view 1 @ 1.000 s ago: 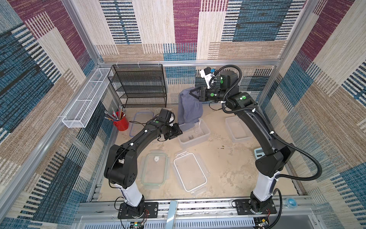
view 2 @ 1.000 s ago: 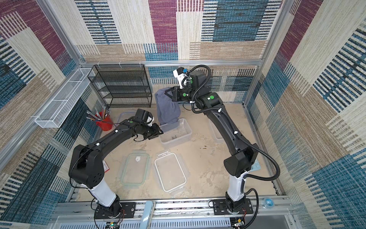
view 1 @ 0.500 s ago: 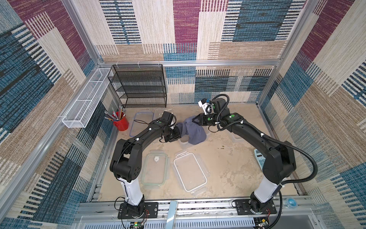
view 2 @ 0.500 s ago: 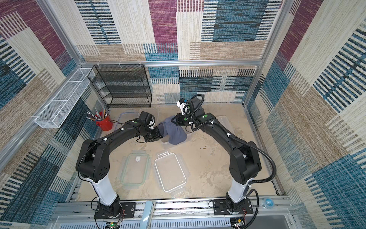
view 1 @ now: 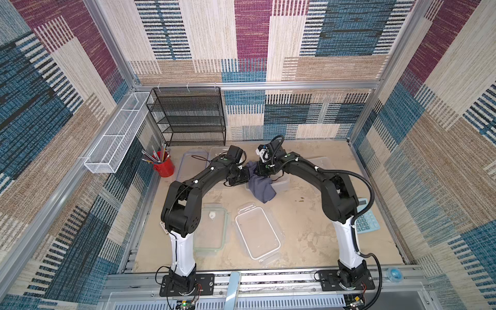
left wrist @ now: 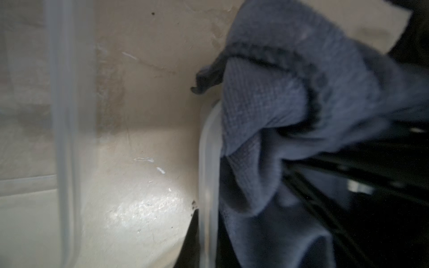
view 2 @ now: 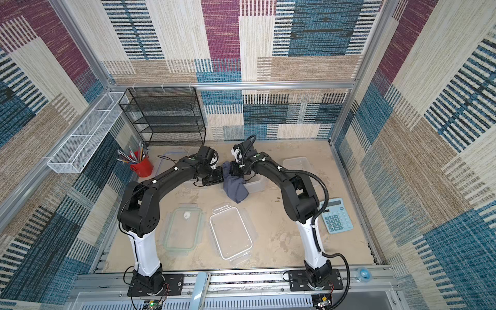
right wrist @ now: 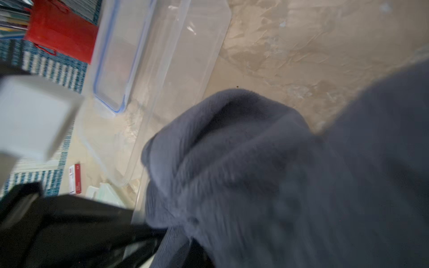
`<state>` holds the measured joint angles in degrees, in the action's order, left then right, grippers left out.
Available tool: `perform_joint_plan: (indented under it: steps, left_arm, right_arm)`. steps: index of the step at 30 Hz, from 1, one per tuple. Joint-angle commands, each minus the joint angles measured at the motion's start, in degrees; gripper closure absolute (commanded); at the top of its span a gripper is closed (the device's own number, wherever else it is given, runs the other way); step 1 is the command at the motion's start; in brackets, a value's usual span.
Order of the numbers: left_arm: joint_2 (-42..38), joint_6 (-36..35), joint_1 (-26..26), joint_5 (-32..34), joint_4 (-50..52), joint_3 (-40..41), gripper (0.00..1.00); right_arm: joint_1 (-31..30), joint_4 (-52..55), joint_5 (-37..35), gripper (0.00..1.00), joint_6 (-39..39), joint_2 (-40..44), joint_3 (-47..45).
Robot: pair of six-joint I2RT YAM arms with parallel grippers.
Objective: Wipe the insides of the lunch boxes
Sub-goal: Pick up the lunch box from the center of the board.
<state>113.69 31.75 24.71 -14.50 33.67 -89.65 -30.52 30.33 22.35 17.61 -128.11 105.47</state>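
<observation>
Sandy beige surface (view 1: 303, 214), patchwork-walled cell. Item: deep frosted plastic lunch box (view 1: 281, 184), sits between both sets of fingers. Left fingers (view 1: 247, 175): together on its rim, apparently steadying it. Right fingers (view 1: 259, 174): clamped on grey waffle cloth (view 1: 262, 189), draped over rim, presumably for wiping inside.

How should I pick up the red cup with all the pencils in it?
Grip the red cup around its round wall, below the rim, coming in level from the open table side. It stands upright and pencils fan out of its top, so a grab from above would likely hit them.
</observation>
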Motion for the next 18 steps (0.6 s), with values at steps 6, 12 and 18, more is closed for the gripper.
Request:
perform_joint_plan:
  steps: [6,12,18]
  left_arm:
    - [-0.6,-3.0,1.7,-0.2,0.9,-2.2,1.0]
    - [-4.6,-2.4,1.7,3.8,3.1,-0.5,1.0]
    - [-6.8,-3.8,1.4,13.0,10.1,-1.0,1.0]
  right_arm:
    - [-2.9,0.2,1.3,1.0,0.3,-3.2,-0.9]
    - [-2.9,-5.1,-17.3,1.0,5.8,1.8,-9.4]
    - [-1.9,-3.2,-34.5,1.0,7.2,6.5,-12.9]
